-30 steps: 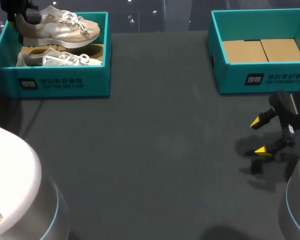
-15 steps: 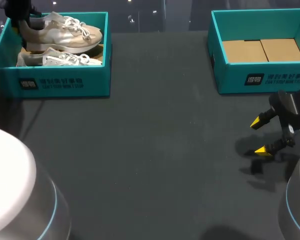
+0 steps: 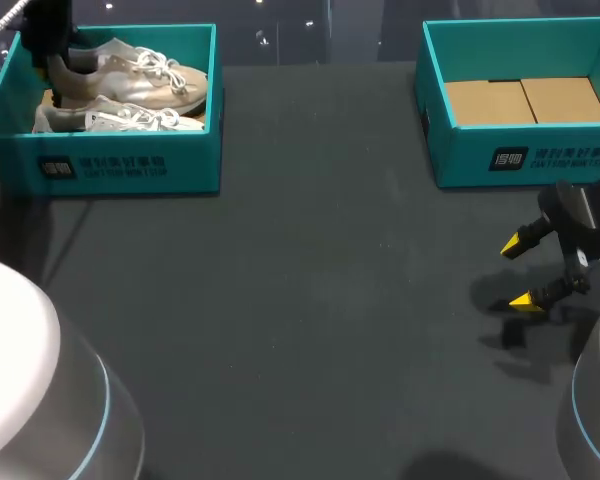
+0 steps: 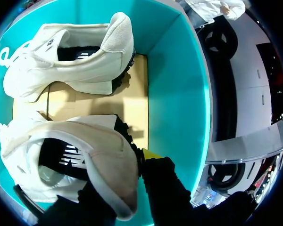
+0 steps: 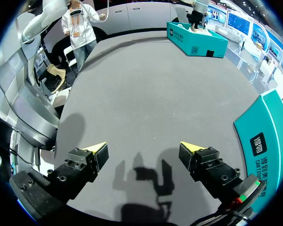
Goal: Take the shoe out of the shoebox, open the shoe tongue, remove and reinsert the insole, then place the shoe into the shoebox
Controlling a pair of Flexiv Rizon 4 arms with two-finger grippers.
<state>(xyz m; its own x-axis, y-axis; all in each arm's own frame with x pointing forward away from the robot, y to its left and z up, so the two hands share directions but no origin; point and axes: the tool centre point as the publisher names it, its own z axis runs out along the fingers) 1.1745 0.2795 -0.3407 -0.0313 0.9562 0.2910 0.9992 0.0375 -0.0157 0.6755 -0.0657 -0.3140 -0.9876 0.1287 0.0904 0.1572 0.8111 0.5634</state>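
One dark table (image 3: 310, 300) carries everything; two teal boxes sit at its far edge, well apart, left box (image 3: 130, 170) on the left arm's side and right box (image 3: 540, 160) on the right arm's side; right box holds only cardboard (image 3: 525, 100) on its floor, so my guess is it's not the spot where the shoe ends up

Left box has the pair in it; the shoe (image 3: 140, 75) being worked on lies along the far wall, toe toward the middle of the table, and it's on its way back in, being lowered beside the other shoe (image 3: 120, 120); looks like the last step of the task is nearly done

Left gripper (image 3: 52, 62) is down in the far corner of left box, clamped on the shoe at the heel; in the wrist view the heel wall sits pinched between the two fingers, one seemingly inside the collar, one outside with its yellow tip (image 4: 148, 153) against the back; makes sense, the heel is the stiffest bit to hold while the shoe is set down in the box

Right gripper (image 3: 522, 272) hangs low over bare table just in front of right box, spread wide with nothing in it; probably parked there idle while the shoe goes down in left box
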